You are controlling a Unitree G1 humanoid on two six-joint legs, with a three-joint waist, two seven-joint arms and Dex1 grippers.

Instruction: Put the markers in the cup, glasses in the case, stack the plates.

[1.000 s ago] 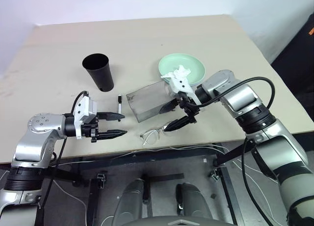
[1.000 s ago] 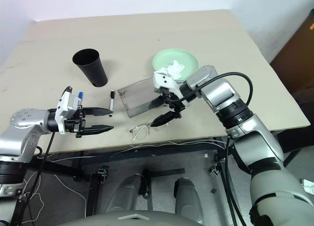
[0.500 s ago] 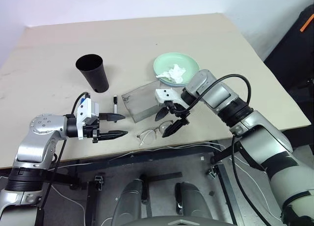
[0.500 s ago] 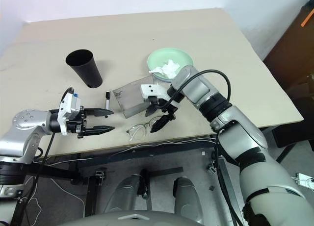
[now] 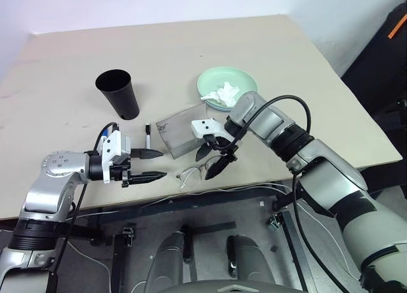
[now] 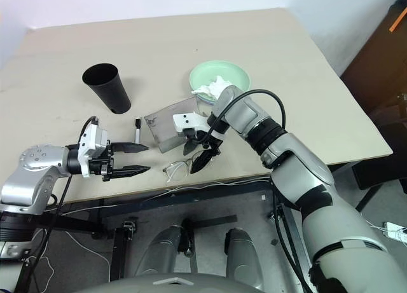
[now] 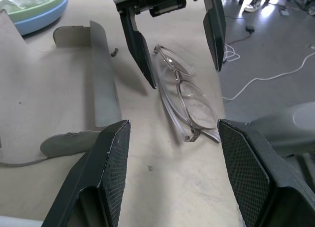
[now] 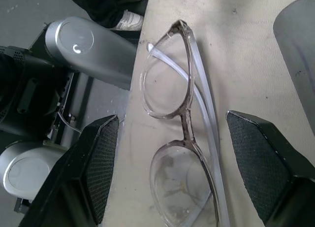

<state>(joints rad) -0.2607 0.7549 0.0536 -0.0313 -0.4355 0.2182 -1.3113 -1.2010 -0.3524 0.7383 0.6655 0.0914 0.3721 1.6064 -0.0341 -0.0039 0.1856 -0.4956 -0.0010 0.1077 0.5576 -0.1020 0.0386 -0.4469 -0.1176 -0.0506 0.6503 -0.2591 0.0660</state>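
My right end effector has come down over the glasses at the table's near edge, fingers spread either side of the frame, nothing gripped. My left end effector waits open. The case lies just behind.

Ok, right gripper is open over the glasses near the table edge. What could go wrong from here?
1. The glasses lie folded flat close to the table's front edge; the right gripper, open above them, could nudge them off instead of pinching them.
2. The frame is thin and the lenses clear; a hard close might bend it or slip off.
3. The case sits just behind the gripper; a lift could bump it.
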